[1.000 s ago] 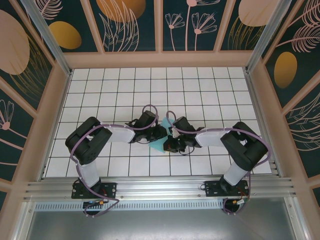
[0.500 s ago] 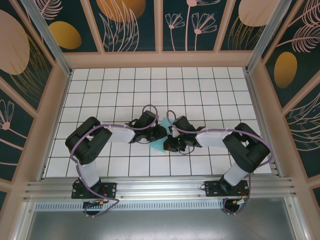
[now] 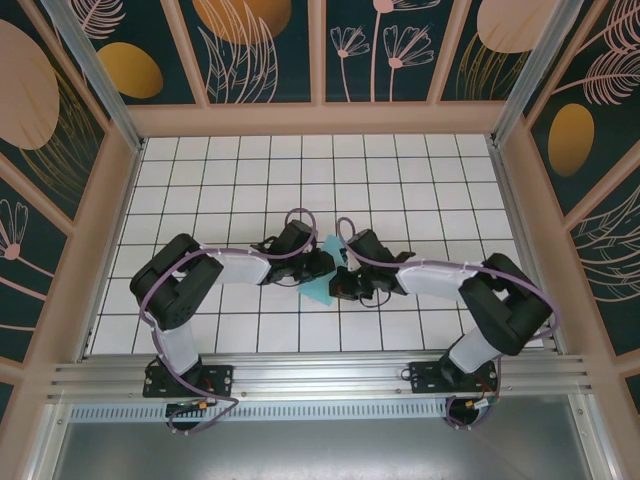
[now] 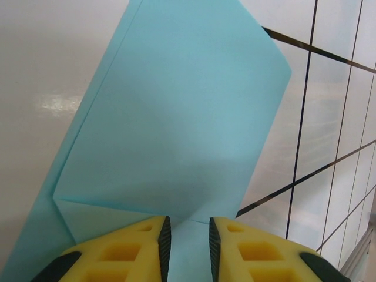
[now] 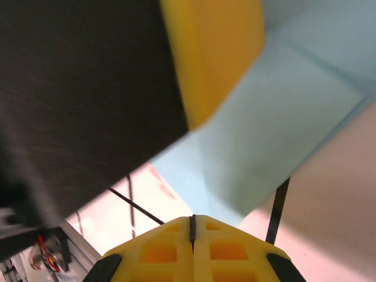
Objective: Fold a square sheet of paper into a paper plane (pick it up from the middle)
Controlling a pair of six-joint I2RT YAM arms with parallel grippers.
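On the white grid bench (image 3: 200,180) the half-folded square sheet of paper (image 4: 176,117) lies flat, stretching straight ahead from the left pincer (image 4: 187,235), slightly open over its near edge; the right pincer (image 5: 192,229) is closed on the paper.

We're looking into a robot lab's test cell: a white tabletop (image 3: 400,170) ruled in a black grid, boxed in by pale wooden framing (image 3: 320,118) and dark teal wall panels (image 3: 265,50) painted with leaves and orange ovals. Along the near edge runs an aluminium rail (image 3: 320,380), and there's the left arm (image 3: 185,285) and the right arm (image 3: 495,300) bolted to it, with purple cables (image 3: 297,215) looping off them.
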